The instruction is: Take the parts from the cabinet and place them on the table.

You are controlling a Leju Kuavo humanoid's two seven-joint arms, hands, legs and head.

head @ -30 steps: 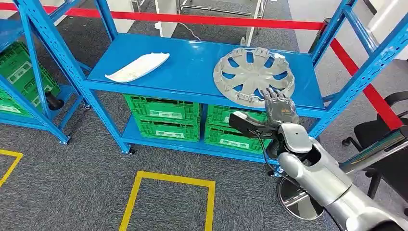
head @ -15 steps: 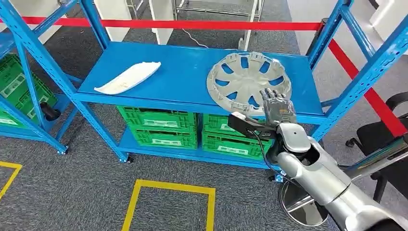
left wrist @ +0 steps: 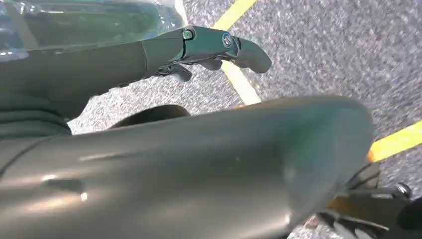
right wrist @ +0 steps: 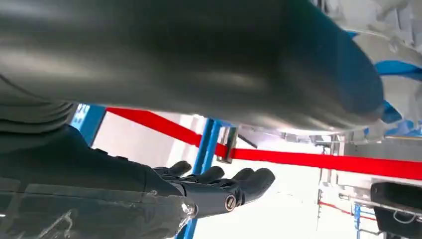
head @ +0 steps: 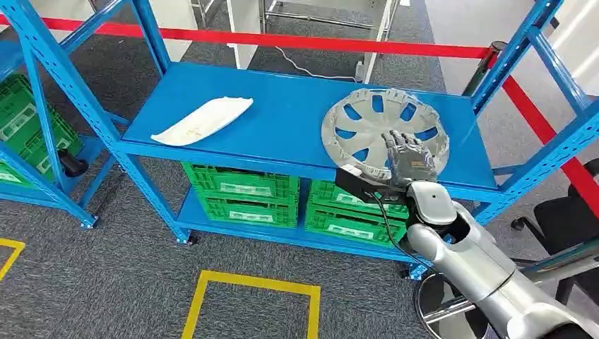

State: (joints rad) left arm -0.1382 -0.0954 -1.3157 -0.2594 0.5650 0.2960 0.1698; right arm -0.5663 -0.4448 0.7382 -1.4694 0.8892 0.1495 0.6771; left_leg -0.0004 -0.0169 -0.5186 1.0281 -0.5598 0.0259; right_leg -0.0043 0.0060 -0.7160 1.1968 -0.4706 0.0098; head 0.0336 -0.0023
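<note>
A grey wheel cover [head: 385,129] lies flat on the right part of the blue shelf [head: 282,106]. A long white plastic part [head: 203,119] lies on the shelf's left side. My right hand [head: 408,159] reaches over the near rim of the wheel cover, fingers stretched out and apart, holding nothing. In the right wrist view its dark fingers [right wrist: 219,183] are straight and empty. My left hand [left wrist: 214,45] hangs over the grey carpet by a yellow line, fingers out, with nothing in it.
Green crates [head: 240,189] fill the lower shelf. Red barrier tape [head: 297,42] runs behind the rack. A second blue rack with green crates [head: 21,120] stands left. A black chair [head: 565,212] is at the right. A yellow floor square [head: 251,311] lies in front.
The camera has shifted, so the whole scene moved slightly. My right hand has stayed over the wheel cover's near rim.
</note>
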